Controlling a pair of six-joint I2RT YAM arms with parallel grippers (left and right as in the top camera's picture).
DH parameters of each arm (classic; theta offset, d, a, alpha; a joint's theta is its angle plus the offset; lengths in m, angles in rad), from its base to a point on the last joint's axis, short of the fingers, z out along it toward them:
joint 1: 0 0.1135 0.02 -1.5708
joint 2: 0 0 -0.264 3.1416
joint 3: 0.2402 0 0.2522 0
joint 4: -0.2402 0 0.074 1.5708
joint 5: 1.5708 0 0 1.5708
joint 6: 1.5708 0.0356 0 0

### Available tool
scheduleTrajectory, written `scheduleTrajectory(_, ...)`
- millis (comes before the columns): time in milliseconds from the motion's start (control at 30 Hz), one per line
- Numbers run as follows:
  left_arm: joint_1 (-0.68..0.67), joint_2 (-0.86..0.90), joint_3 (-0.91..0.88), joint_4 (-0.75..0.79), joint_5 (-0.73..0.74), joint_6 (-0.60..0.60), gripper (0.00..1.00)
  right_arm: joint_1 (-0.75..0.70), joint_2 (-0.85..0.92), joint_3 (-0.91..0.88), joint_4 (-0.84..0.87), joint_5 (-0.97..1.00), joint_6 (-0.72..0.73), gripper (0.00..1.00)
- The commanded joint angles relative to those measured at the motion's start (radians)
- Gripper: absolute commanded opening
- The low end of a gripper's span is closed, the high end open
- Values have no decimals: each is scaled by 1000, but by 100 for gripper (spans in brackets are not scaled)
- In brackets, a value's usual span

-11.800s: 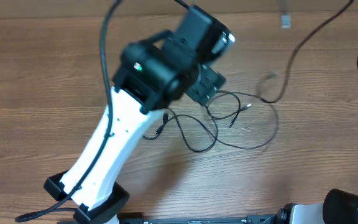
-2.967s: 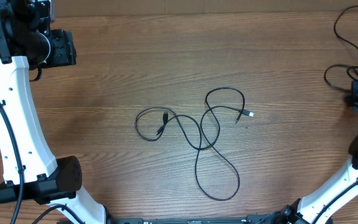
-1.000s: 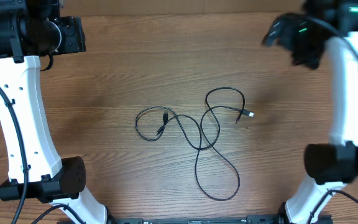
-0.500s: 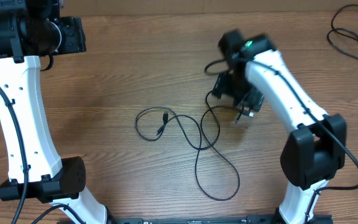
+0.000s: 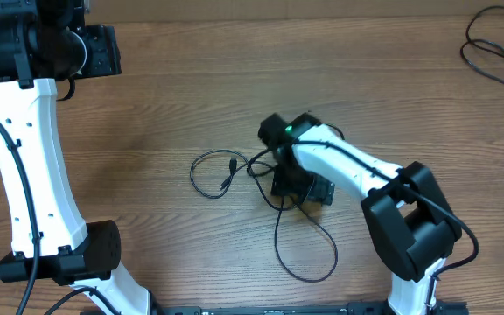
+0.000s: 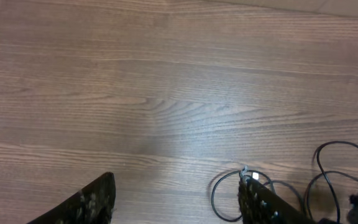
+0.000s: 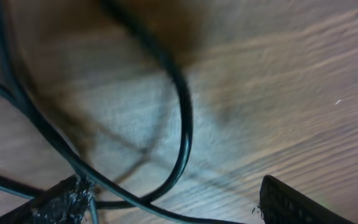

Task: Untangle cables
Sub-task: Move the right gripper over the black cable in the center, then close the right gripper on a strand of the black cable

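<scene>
Overhead, you have soft, even light on the brown wood-grain tabletop (image 5: 191,96), with no harsh glare and only faint shadows, so the thin black cables (image 5: 277,229) read crisp against the grain. Your left wrist view is dimmer, with a pale sheen across the middle boards, though the left gripper (image 6: 178,206) at the bottom edge sits dark and out of focus. Your right wrist view is far too close: the cable strands smear with blur, a deep shadow fills the top, and soft grey shadows run beside the strands on the wood.
</scene>
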Motion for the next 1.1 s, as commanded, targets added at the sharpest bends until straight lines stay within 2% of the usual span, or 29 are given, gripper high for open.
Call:
scheduleTrajectory(0, -4, 5, 8, -2, 0, 26, 63, 1, -15, -26, 14, 5, 20, 86)
scheduleTrajectory(100, -4, 5, 8, -5, 0, 27, 62, -5, -15, -35, 27, 22, 19, 86)
scheduleTrajectory(200, -4, 5, 8, -9, -1, 27, 62, -21, -18, -32, 21, 31, 18, 79)
scheduleTrajectory(333, -4, 5, 8, -7, -1, 27, 62, -39, -60, -23, 3, 34, -8, 77)
scheduleTrajectory(633, -4, 5, 8, -6, 0, 27, 62, -39, -234, -11, -6, 68, -16, 84)
scheduleTrajectory(700, -4, 5, 8, -6, 0, 26, 62, -39, -237, -12, -6, 74, -16, 87)
scheduleTrajectory(1067, -4, 6, 8, -20, -1, 27, 61, -40, -235, -113, 113, 127, -15, 87)
